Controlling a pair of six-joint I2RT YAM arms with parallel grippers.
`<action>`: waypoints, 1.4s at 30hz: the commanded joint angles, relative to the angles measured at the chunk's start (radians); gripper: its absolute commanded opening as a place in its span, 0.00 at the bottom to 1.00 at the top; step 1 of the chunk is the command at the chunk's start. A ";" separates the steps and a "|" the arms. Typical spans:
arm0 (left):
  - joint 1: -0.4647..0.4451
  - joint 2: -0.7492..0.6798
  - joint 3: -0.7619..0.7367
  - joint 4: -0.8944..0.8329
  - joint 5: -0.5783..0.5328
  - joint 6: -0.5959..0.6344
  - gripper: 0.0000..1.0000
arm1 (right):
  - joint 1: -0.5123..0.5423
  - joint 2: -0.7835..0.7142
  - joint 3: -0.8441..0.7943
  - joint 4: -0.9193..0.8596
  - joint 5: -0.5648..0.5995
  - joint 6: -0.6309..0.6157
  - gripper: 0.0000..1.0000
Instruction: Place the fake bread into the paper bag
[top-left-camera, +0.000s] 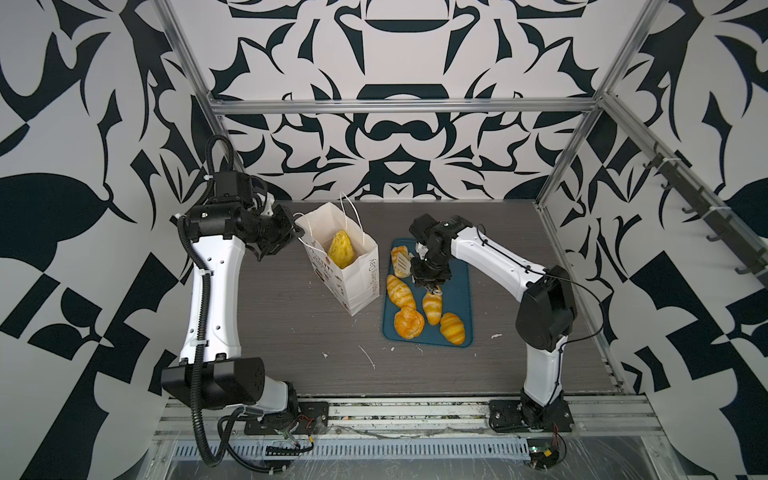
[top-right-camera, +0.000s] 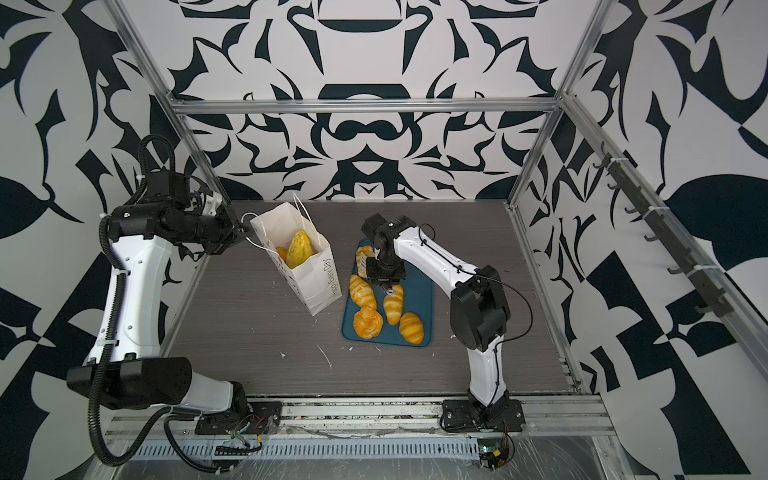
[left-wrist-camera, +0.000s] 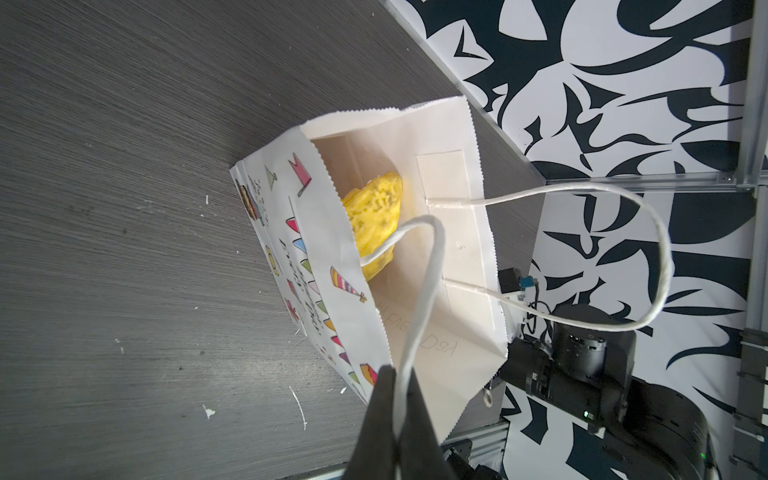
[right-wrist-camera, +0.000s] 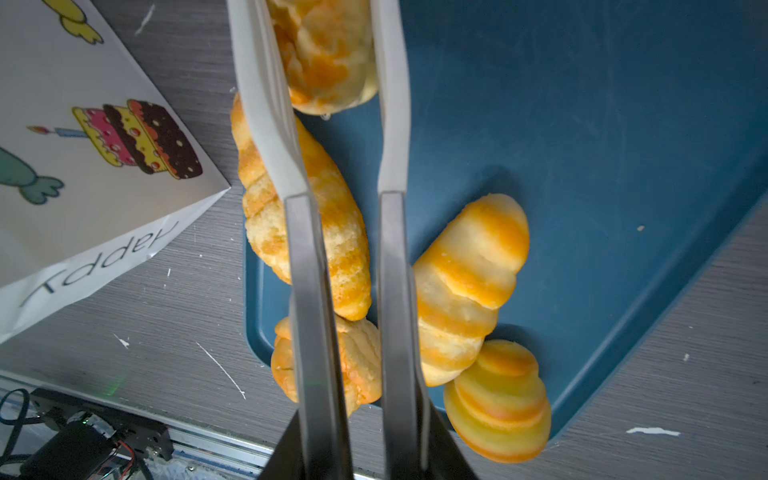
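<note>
The white paper bag (top-left-camera: 357, 270) (top-right-camera: 316, 274) stands open left of the tray, with yellow fake bread (top-left-camera: 341, 249) (left-wrist-camera: 376, 216) inside. My left gripper (top-left-camera: 293, 232) (left-wrist-camera: 399, 399) is shut on the bag's near cord handle (left-wrist-camera: 428, 266) at its left rim. On the teal tray (top-left-camera: 457, 282) (right-wrist-camera: 582, 166) lie a long croissant (top-left-camera: 400, 291), a round bun (top-left-camera: 409, 323) and two striped croissants (top-left-camera: 432, 308) (top-left-camera: 453, 328). My right gripper (top-left-camera: 404, 261) (right-wrist-camera: 320, 25) reaches over the tray's far-left corner. Its white fingers (right-wrist-camera: 390, 104) press both sides of a pastry (right-wrist-camera: 328, 70) there.
The tray sits right of the bag on the dark wood-grain table (top-left-camera: 291, 332). Small white scraps (top-left-camera: 368, 357) lie near the front. Aluminium frame posts (top-left-camera: 552, 183) and patterned walls close in the back and sides. The bag's far handle (left-wrist-camera: 660, 257) loops free.
</note>
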 joint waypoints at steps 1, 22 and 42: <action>0.005 -0.012 -0.012 -0.017 0.007 0.002 0.00 | -0.035 -0.095 -0.012 -0.031 0.032 -0.022 0.32; 0.006 -0.025 -0.025 -0.014 0.015 -0.006 0.00 | -0.106 -0.194 -0.168 -0.051 0.042 -0.084 0.36; 0.006 -0.041 -0.040 -0.009 0.018 -0.004 0.00 | -0.104 -0.188 -0.065 -0.085 0.029 -0.004 0.44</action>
